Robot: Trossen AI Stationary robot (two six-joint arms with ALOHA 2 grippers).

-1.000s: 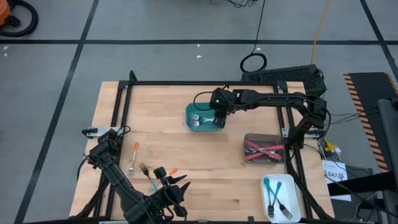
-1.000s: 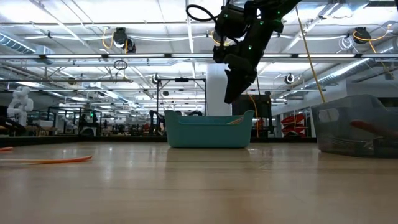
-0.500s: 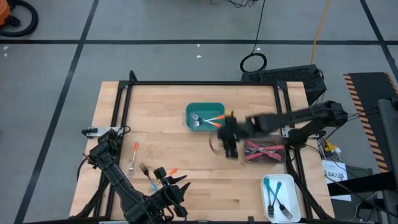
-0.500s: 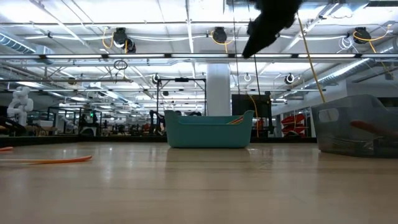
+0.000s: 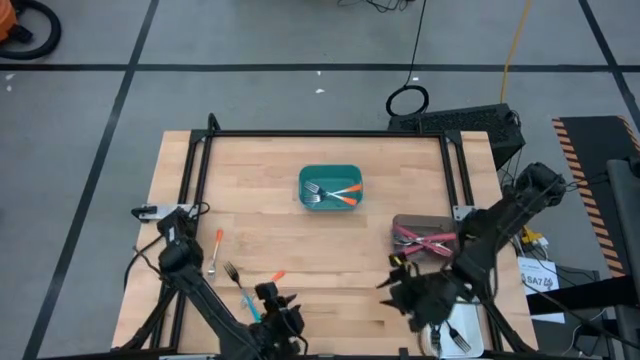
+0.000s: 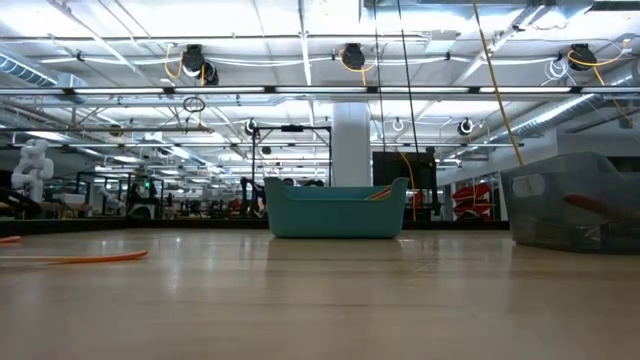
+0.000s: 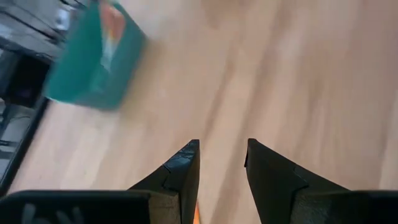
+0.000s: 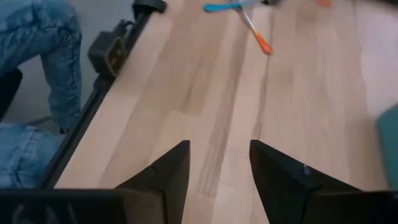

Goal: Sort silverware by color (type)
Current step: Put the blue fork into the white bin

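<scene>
Loose forks lie flat near the table's near-left corner: an orange-handled one (image 5: 216, 250), a light-blue-handled one (image 5: 240, 285) and another orange one (image 5: 277, 275). My left gripper (image 5: 278, 298) (image 7: 222, 155) hovers open beside them, an orange tip (image 7: 196, 214) showing between its fingers. My right gripper (image 5: 392, 285) (image 8: 219, 155) is open over bare wood at the near right, facing the blue (image 8: 224, 7) and orange (image 8: 258, 37) forks. The teal bin (image 5: 330, 187) (image 6: 335, 208) holds orange-handled forks.
A grey bin (image 5: 425, 238) (image 6: 575, 200) holds red-handled forks. A white tray (image 5: 455, 318) with teal-handled forks sits at the near-right corner, partly under my right arm. A black frame (image 5: 330, 133) borders the table. A person's jeans (image 8: 37, 74) show past the table's edge.
My right arm has swung quickly from above the teal bin toward the table's near edge and right, passing the grey bin and stopping beside the white tray; it has left the low view. My left gripper has shifted slightly toward the near edge.
</scene>
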